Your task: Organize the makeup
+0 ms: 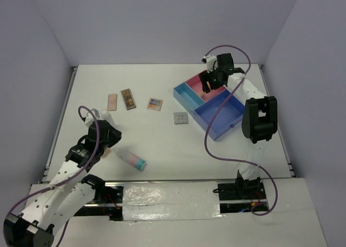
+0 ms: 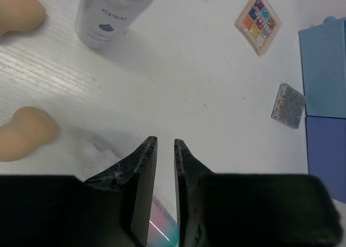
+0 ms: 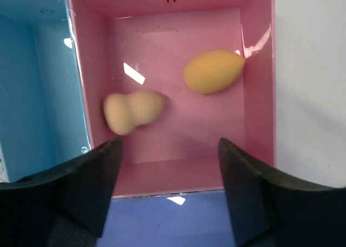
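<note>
**Progress:** early. The glossy pink-and-blue compartmented plastic tray [image 1: 224,120] holds only two soft egg-shaped sponges, both in its pink compartment. One is a tan sponge [image 3: 132,112], blurred, and the other an orange-yellow sponge [image 3: 213,71]. The right gripper [image 3: 168,144] hangs above them, jaws wide, holding nothing.

**Outstanding, all on the white table [image 1: 162,144]:**
- smooth white cylindrical bottle [image 2: 111,12]
- pinkish teal-capped tube [image 1: 132,159]
- four flat rectangular palettes: peach palette [image 1: 112,101], brown palette [image 1: 128,99], multicoloured palette [image 2: 259,21], grey palette [image 2: 288,105]
- two matt tan loose sponges, the upper sponge [image 2: 19,12] and the lower sponge [image 2: 24,133]

The left gripper [image 2: 164,141] hangs nearly closed above the table. It holds nothing.
</note>
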Motion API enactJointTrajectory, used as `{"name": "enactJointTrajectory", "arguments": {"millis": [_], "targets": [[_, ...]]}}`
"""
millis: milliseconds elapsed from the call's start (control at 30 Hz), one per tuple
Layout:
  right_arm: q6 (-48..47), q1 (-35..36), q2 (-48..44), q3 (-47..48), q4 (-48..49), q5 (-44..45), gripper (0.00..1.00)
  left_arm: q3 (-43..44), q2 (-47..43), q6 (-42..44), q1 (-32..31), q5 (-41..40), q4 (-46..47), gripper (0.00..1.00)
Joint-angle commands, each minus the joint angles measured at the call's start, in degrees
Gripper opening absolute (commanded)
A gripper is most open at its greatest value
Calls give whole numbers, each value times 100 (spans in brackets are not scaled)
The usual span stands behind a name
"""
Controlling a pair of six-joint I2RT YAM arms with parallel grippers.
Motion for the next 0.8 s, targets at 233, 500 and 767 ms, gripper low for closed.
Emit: {"name": "enactJointTrajectory", "arguments": {"millis": [233, 500, 767], "targets": [[-687, -159, -645, 207, -895, -1529, 100, -22, 55, -544, 356, 127, -484, 47], [-1111, -300, -1884, -1013, -819, -3817, 97, 40, 63, -2056, 558, -286, -1784, 52], [-874, -309, -2289, -1463, -774, -4230, 92, 233, 985, -1890, 1041, -478, -1961, 53]]}}
